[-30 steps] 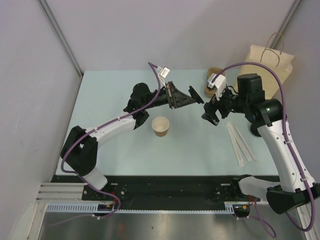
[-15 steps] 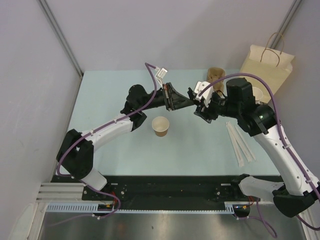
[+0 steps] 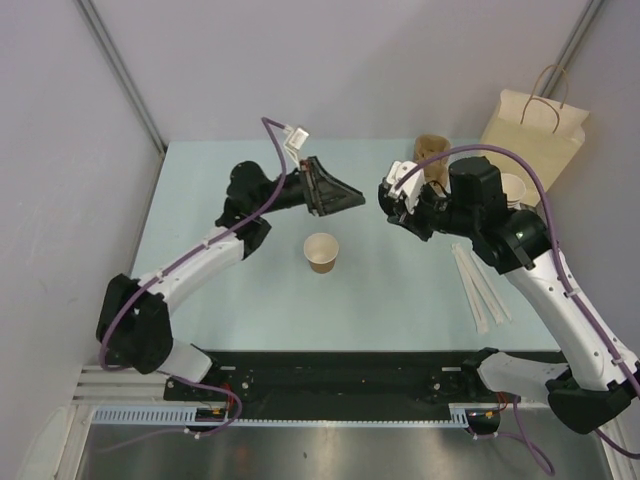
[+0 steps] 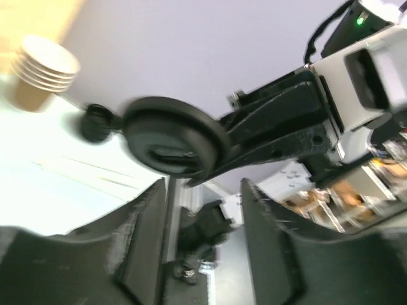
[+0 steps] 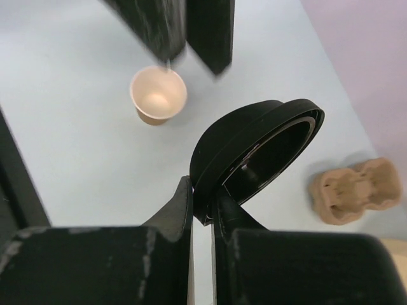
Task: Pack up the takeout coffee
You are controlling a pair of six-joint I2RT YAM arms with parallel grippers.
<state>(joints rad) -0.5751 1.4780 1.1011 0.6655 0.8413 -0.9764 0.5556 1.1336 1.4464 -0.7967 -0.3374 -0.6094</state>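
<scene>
Plainly, the takeout coffee cup stands upright and uncovered in the middle of the table, well off every edge — ready for capping. Nearer the far edge, the right gripper pinches a black lid by its rim; the left gripper, jaws apart, holds nothing.

The cup stands mid-table. Above and behind it, the left gripper faces the right gripper, which has a lid in it. Straws lie by the right edge, a bag and stacked cups sit at the far right corner, and a carrier tray is on the far edge.
</scene>
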